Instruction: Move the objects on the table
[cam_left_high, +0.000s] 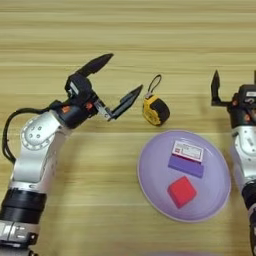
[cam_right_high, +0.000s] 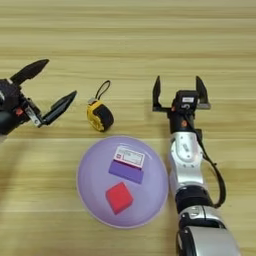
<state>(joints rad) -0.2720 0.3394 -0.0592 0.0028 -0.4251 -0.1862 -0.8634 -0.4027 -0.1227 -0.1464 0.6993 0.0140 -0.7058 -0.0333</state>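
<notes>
A round lavender plate (cam_left_high: 152, 190) lies on the table (cam_left_high: 125, 30) at lower centre. On it rest a small red cube (cam_left_high: 181, 192), a flat purple block (cam_left_high: 186, 165) and, leaning on that block's far side, a white card with a red label (cam_left_high: 188, 150). My left gripper (cam_left_high: 119, 76) is open, left of the plate and just left of a yellow tape measure (cam_left_high: 156, 110), fingers spread wide with nothing between them. My right gripper (cam_right_high: 179, 90) stands open to the right of the plate, fingertips pointing away from me, empty.
The yellow and black tape measure (cam_right_high: 100, 115) with a black wrist loop lies just beyond the plate's far left rim. Bare wood stretches across the far half of the table.
</notes>
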